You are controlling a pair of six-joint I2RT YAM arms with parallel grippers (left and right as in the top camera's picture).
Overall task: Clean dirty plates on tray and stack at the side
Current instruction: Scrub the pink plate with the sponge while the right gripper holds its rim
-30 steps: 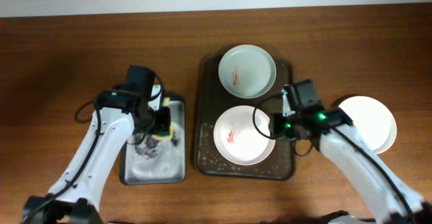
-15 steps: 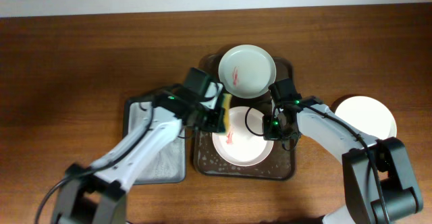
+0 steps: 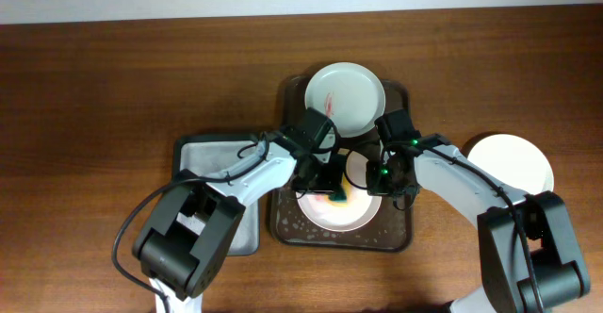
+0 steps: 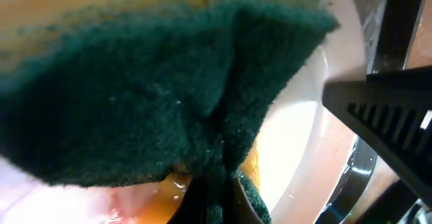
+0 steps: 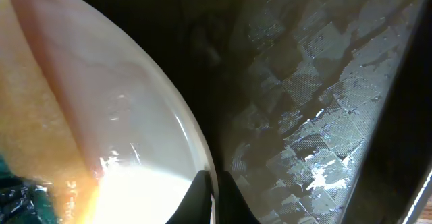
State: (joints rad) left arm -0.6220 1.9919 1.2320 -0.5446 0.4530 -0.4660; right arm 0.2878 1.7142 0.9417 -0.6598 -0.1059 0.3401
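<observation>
Two white plates lie on the dark brown tray (image 3: pixel 283 115). The far plate (image 3: pixel 345 98) has a red smear. My left gripper (image 3: pixel 332 183) is shut on a green and yellow sponge (image 3: pixel 337 197) and presses it on the near plate (image 3: pixel 325 214); the sponge's green face (image 4: pixel 155 89) fills the left wrist view. My right gripper (image 3: pixel 384 177) is shut on the near plate's right rim (image 5: pixel 192 150), a finger each side. A plain white plate (image 3: pixel 513 167) lies on the table at the right.
A smaller grey metal tray (image 3: pixel 212 200) with a black rim sits left of the brown tray. The brown tray's wet floor (image 5: pixel 317 116) shows in the right wrist view. Both arms reach in over the brown tray from either side.
My left gripper has carried the sponge from the grey tray to the right and onto the near plate. My right gripper moved down to the plate's rim and has closed on it.
</observation>
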